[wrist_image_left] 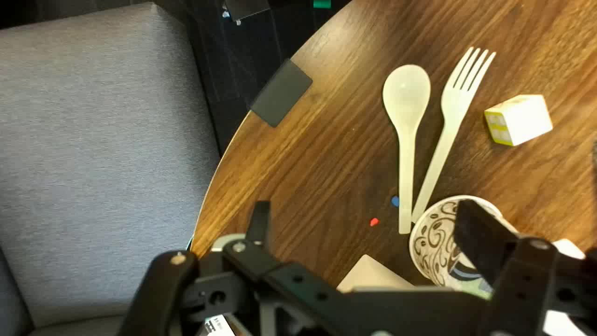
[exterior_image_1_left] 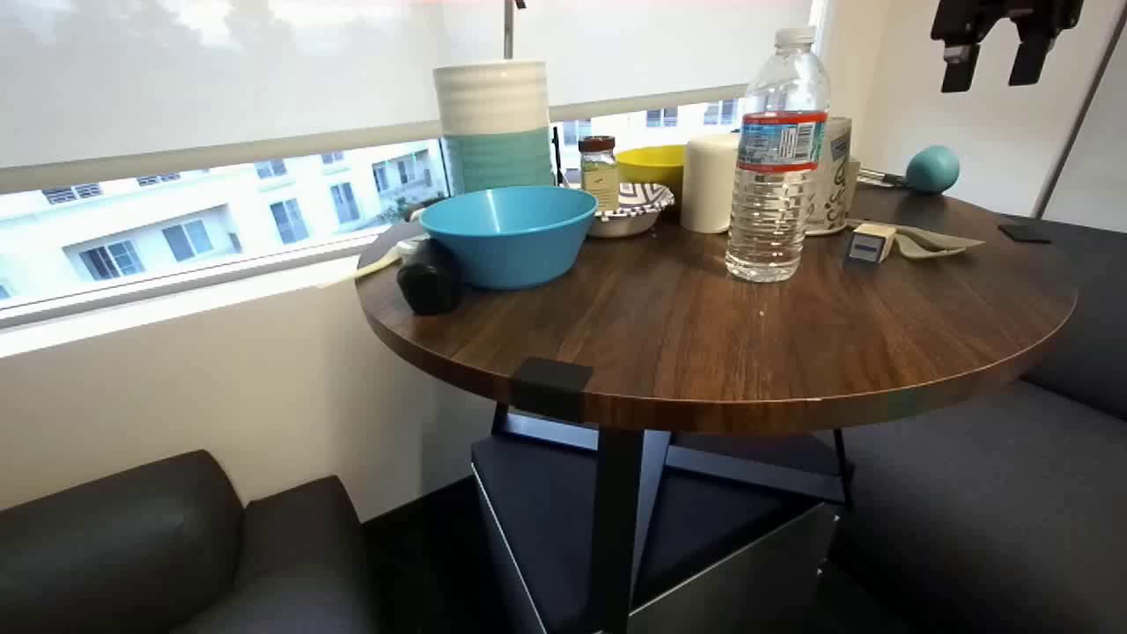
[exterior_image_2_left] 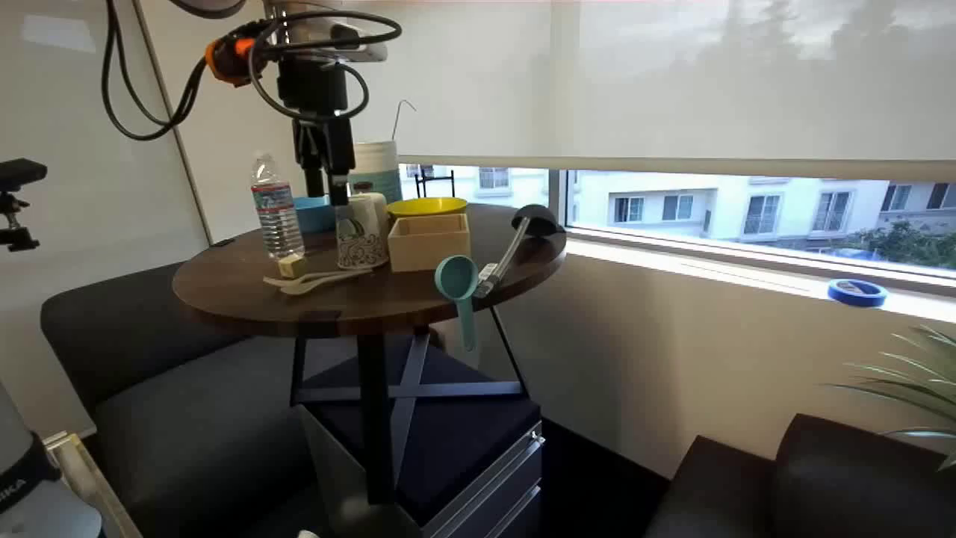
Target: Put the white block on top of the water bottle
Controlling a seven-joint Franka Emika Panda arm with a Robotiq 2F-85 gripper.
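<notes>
Arm pose: in an exterior view the wrist end of the Franka arm (exterior_image_2_left: pixel 314 30) hangs down from the top edge, left of centre, with black cables (exterior_image_2_left: pixel 143 137) looping out to its left; the upper links are cropped by the frame. Robotiq gripper (exterior_image_1_left: pixel 997 72) points straight down in both exterior views, raised above the round wood-grain table (exterior_image_1_left: pixel 704 343).

Gripper state: fingers (wrist_image_left: pixel 262 217) spread wide, holding nothing. In the wrist view the gap between them shows tabletop, a red scrap (wrist_image_left: pixel 374 222), a blue scrap (wrist_image_left: pixel 395 201) and the handle end of a cream spoon (wrist_image_left: pixel 406 93). The right-hand finger in that view overlaps the swirl-patterned paper cup (wrist_image_left: pixel 431 238) along the line of sight.

White block (wrist_image_left: pixel 529 119): resting on the tabletop at the right of the wrist view, beyond the fingertips, just right of the cream fork (wrist_image_left: pixel 454 105) and not touching it. Its left face carries yellow-green print.

Water bottle (exterior_image_1_left: pixel 777 185): upright on the table, white cap on, label band edged in red. In an exterior view it stands right of the blue bowl (exterior_image_1_left: pixel 511 242); the block sits to its right with a strip of table between, and the gripper is farther right, well apart.

In an exterior view the pale wooden box (exterior_image_2_left: pixel 429 250) stands right of the paper cup; the bottle is at left, the block on the near side of its base, the gripper higher than the block.
</notes>
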